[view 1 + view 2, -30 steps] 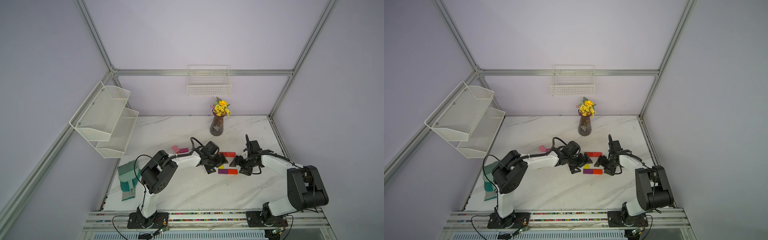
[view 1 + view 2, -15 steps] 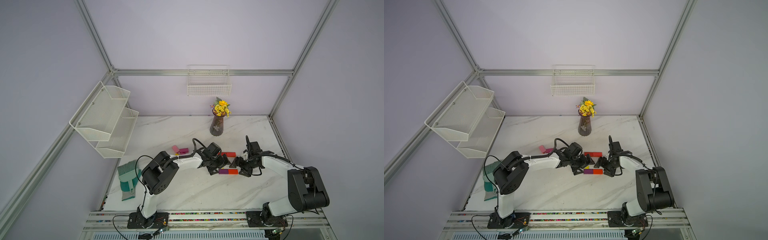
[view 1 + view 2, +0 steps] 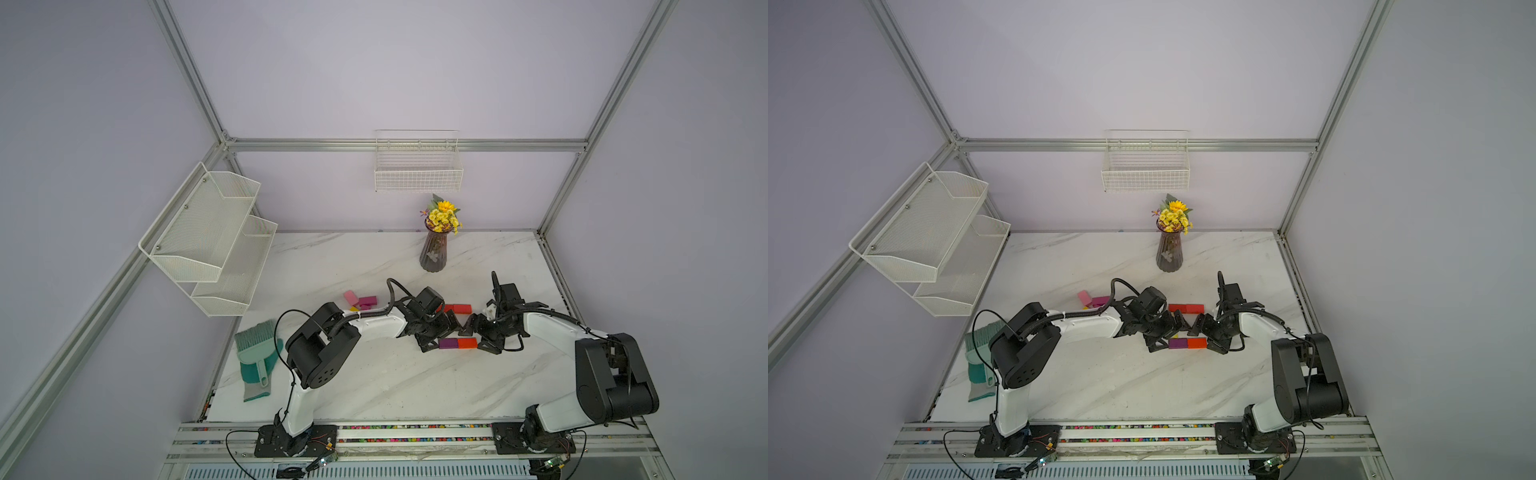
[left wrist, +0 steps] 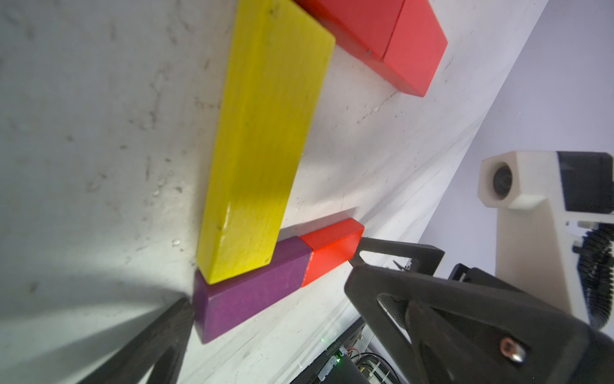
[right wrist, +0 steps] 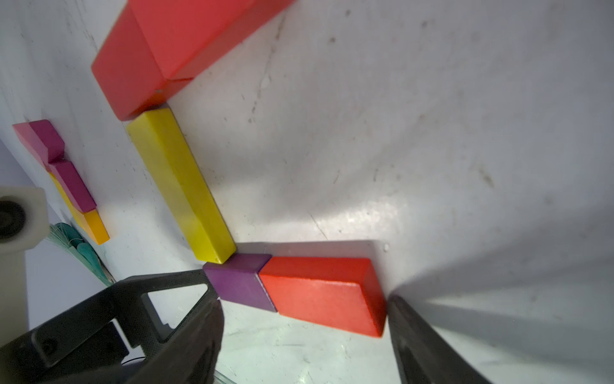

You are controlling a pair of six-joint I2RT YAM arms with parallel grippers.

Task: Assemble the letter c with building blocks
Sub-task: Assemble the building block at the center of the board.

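On marble tabletop [image 3: 415, 386], bright flat blocks [image 4: 259, 139], C-shaped

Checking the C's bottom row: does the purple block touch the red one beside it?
Touching: right wrist view shows purple block flush against red block, no gap.

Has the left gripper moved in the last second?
Yes: the left gripper shifted to the robot's right, toward the purple block, more in line with the vase.

A yellow block [image 4: 259, 143], a purple block [image 4: 252, 292], a red-orange block [image 4: 329, 252]; white tabletop [image 3: 374, 386] with grey veins.
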